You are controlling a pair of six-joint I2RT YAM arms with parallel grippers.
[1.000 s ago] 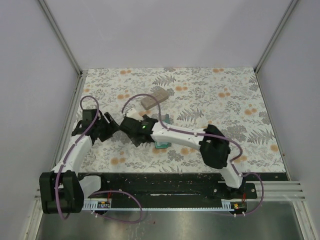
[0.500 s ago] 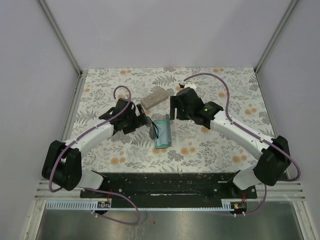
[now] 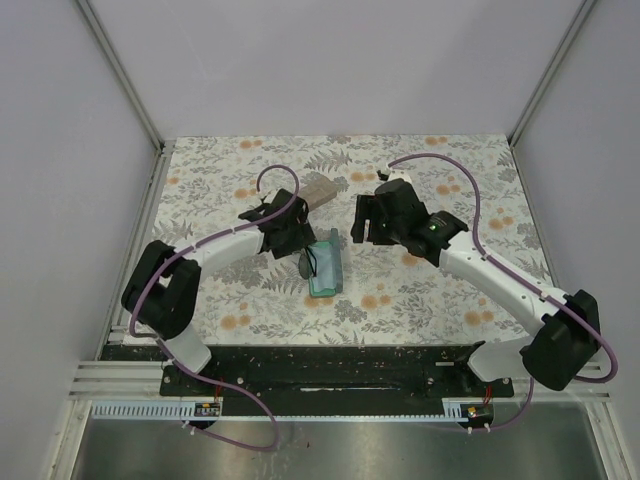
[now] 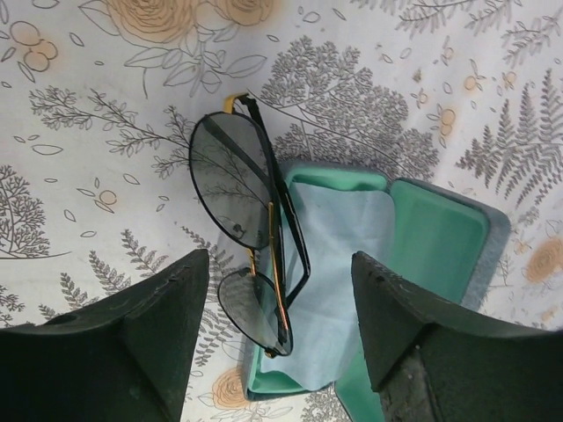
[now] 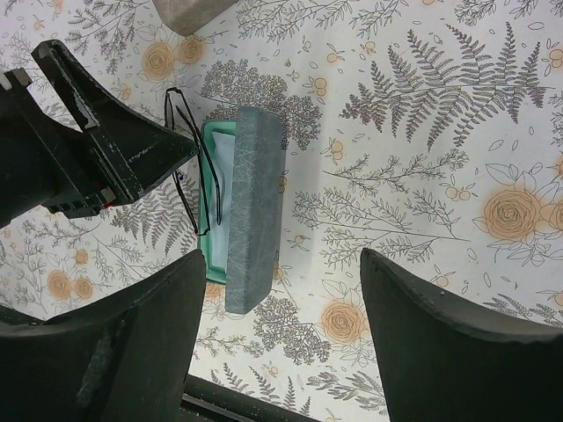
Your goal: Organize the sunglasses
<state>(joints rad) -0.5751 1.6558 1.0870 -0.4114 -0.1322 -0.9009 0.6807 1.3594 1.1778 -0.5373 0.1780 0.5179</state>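
The sunglasses (image 4: 239,230), thin black frame with dark lenses, lie folded across the left rim of an open slate-blue case (image 3: 328,266). They rest half on the light blue cloth (image 4: 341,255) inside it and half on the table. My left gripper (image 4: 280,294) hovers open above them, one finger either side, touching nothing. In the top view the left gripper (image 3: 293,234) sits just up-left of the sunglasses (image 3: 307,263). My right gripper (image 5: 283,268) is open and empty, above the case's raised lid (image 5: 255,202) and the table to its right.
A tan oblong case (image 3: 318,186) lies behind the left gripper, partly covered by its cable. The floral tablecloth (image 3: 450,200) reaches to the metal side rails and grey walls. The left arm's fingers (image 5: 106,145) show in the right wrist view beside the sunglasses (image 5: 189,158).
The right arm, a second ago stretched leftwards over the case, has swung back to the case's right. The left gripper has come in from the left to the sunglasses.
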